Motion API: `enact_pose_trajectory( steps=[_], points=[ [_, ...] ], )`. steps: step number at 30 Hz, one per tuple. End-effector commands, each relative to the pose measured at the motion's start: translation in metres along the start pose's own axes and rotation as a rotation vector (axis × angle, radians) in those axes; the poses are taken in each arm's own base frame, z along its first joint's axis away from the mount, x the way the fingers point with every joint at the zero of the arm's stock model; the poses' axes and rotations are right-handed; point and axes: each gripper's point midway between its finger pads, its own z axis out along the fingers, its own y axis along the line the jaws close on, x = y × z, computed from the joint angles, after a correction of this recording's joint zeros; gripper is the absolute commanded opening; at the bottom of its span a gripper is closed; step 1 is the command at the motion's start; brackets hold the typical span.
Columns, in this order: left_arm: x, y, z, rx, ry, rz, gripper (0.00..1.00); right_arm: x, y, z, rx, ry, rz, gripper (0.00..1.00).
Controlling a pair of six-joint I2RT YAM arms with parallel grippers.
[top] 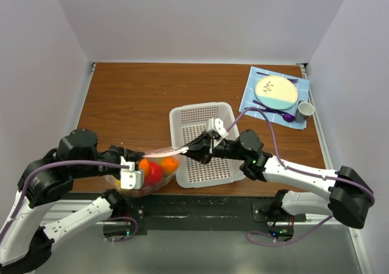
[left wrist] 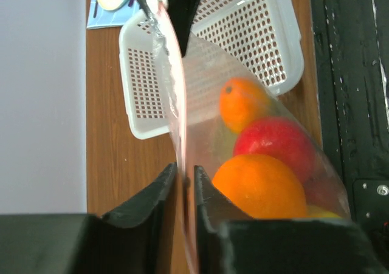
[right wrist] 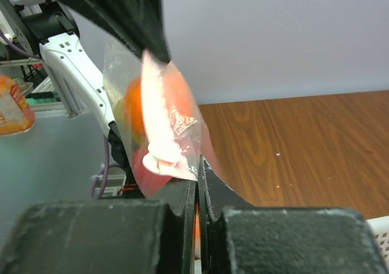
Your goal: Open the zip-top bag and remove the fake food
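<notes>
As L tool [left wrist: 185,175] and R tool [right wrist: 198,175] each clamp tight on its pink strip [left wrist: 176,92], zip-top bag [top: 151,178] hangs stretched btwn them just left of basket [top: 206,164], w/ fake food [top: 169,164] inside.

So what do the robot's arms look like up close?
The left arm and right arm match: white tube links with chunky black round joints. A purple cable runs along each, and a tiny green light glows. The left gripper and right gripper each have two black fingers, with a silvery white block nearby.
</notes>
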Motion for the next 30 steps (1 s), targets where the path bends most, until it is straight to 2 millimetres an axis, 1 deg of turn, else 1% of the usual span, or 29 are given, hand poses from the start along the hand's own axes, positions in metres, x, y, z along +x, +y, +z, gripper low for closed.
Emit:
enact_pose_trajectory(
  steps=[1,2,5,6,7,9,10,11,12,13,14,15,17,20,21,23,26,28,29,30],
  points=[
    [-0.016,0.023,-0.005,-0.116,-0.065,0.015,0.87,-0.037,0.011,0.006,-0.052,-0.098,-0.035,0.0],
    [-0.017,0.024,-0.004,-0.12,-0.069,0.011,1.0,-0.036,0.011,0.007,-0.052,-0.097,-0.028,0.0],
    [-0.034,0.031,0.0,-0.11,-0.142,0.004,1.0,-0.036,0.011,0.011,-0.066,-0.102,-0.003,0.0],
    [-0.05,0.032,-0.001,-0.09,-0.206,0.004,1.0,-0.038,0.013,0.014,-0.078,-0.105,0.009,0.0],
    [-0.055,0.032,0.006,-0.051,-0.221,-0.029,1.0,-0.033,0.012,0.018,-0.085,-0.093,0.024,0.0],
    [-0.07,0.029,0.01,0.005,-0.29,-0.053,1.0,-0.038,0.015,0.023,-0.1,-0.106,0.035,0.0],
    [-0.072,0.027,0.016,0.037,-0.301,-0.098,1.0,-0.038,0.016,0.026,-0.098,-0.109,0.038,0.0],
    [-0.072,0.025,0.022,0.061,-0.311,-0.119,1.0,-0.039,0.015,0.032,-0.096,-0.105,0.044,0.0],
    [-0.078,0.022,0.025,0.089,-0.347,-0.125,1.0,-0.038,0.019,0.036,-0.105,-0.1,0.052,0.0],
    [-0.079,0.021,0.03,0.115,-0.355,-0.143,1.0,-0.037,0.019,0.04,-0.104,-0.095,0.059,0.0],
    [-0.081,0.021,0.033,0.126,-0.361,-0.159,1.0,-0.039,0.019,0.046,-0.11,-0.094,0.067,0.0],
    [-0.082,0.025,0.035,0.115,-0.365,-0.168,1.0,-0.038,0.023,0.049,-0.118,-0.09,0.077,0.0],
    [-0.079,0.029,0.04,0.111,-0.343,-0.207,1.0,-0.041,0.02,0.054,-0.101,-0.092,0.085,0.0],
    [-0.073,0.023,0.041,0.126,-0.319,-0.229,0.99,-0.043,0.018,0.057,-0.081,-0.084,0.082,0.0],
    [-0.072,0.025,0.04,0.112,-0.31,-0.23,0.98,-0.044,0.017,0.057,-0.076,-0.08,0.073,0.0],
    [-0.065,0.031,0.039,0.061,-0.277,-0.241,0.98,-0.043,0.014,0.057,-0.056,-0.067,0.067,0.0],
    [-0.057,0.043,0.039,-0.01,-0.238,-0.255,0.93,-0.044,0.011,0.055,-0.037,-0.064,0.047,0.0],
    [-0.055,0.049,0.039,-0.043,-0.228,-0.267,0.87,-0.046,0.009,0.054,-0.024,-0.07,0.034,0.0],
    [-0.054,0.06,0.038,-0.096,-0.218,-0.266,0.83,-0.046,0.008,0.055,-0.02,-0.068,0.033,0.0],
    [-0.053,0.066,0.037,-0.127,-0.214,-0.274,0.72,-0.047,0.008,0.054,-0.018,-0.07,0.032,0.0]
  ],
)
